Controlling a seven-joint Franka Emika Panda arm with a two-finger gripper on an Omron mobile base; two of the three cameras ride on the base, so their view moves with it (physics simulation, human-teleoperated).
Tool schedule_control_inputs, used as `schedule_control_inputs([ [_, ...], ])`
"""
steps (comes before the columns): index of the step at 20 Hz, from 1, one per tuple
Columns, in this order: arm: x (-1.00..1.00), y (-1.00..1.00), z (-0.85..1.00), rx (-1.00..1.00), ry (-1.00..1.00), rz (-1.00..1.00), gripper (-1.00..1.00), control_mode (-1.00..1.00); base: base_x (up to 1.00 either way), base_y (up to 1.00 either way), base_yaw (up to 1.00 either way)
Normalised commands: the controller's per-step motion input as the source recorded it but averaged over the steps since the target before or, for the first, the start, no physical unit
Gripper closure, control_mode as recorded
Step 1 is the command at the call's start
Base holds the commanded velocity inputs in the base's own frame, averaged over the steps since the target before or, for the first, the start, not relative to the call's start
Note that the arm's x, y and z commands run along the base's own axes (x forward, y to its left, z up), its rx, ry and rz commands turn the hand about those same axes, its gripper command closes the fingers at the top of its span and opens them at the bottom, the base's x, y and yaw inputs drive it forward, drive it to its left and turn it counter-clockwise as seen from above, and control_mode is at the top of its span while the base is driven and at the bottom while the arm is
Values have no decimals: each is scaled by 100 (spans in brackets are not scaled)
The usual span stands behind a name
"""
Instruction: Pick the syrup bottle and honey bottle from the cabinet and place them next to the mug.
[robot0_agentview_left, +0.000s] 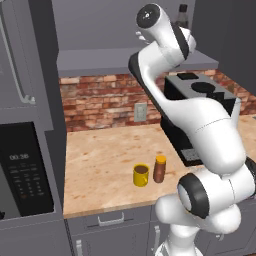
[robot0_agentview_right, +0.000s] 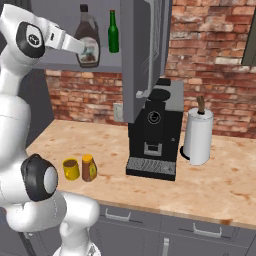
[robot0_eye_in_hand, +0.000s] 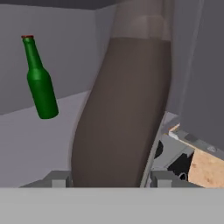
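The syrup bottle (robot0_agentview_right: 88, 42) stands on the shelf board of the cabinet (robot0_agentview_right: 60, 66), tall and dark brown with a black cap; its pale label faces out, but no writing on it can be read. In the hand view the syrup bottle (robot0_eye_in_hand: 122, 109) sits right between the two fingers (robot0_eye_in_hand: 57, 178), which are closed against its sides. The gripper (robot0_agentview_right: 86, 47) reaches in from the left at the bottle's lower body. A slim green bottle (robot0_agentview_right: 113, 32) stands just beside it on the same shelf. Down on the tabletop (robot0_agentview_left: 100, 165), the honey bottle (robot0_agentview_left: 159, 168) with its orange cap stands just beside the yellow mug (robot0_agentview_left: 141, 175). The microwave (robot0_agentview_left: 22, 170) display reads 00:36. A black coffee machine (robot0_agentview_right: 152, 135) and a paper towel roll (robot0_agentview_right: 197, 137) stand further right.
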Motion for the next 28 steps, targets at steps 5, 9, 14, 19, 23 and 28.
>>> schedule_control_inputs([
  [5, -91, 31, -1, 0, -3, 6, 100, -100, 0, 0, 0],
  [9, -78, 36, -8, 0, 0, 19, 100, -100, 0, 0, 0],
  [14, -53, 30, -25, 0, 0, 28, 100, -100, 0, 0, 0],
  [19, -52, 37, -37, 0, 0, 31, 100, -100, 0, 0, 0],
  [23, -50, 37, -42, 1, 0, 32, 100, -100, 0, 0, 0],
  [28, -41, 36, -45, 2, 0, 32, 100, -100, 0, 0, 0],
])
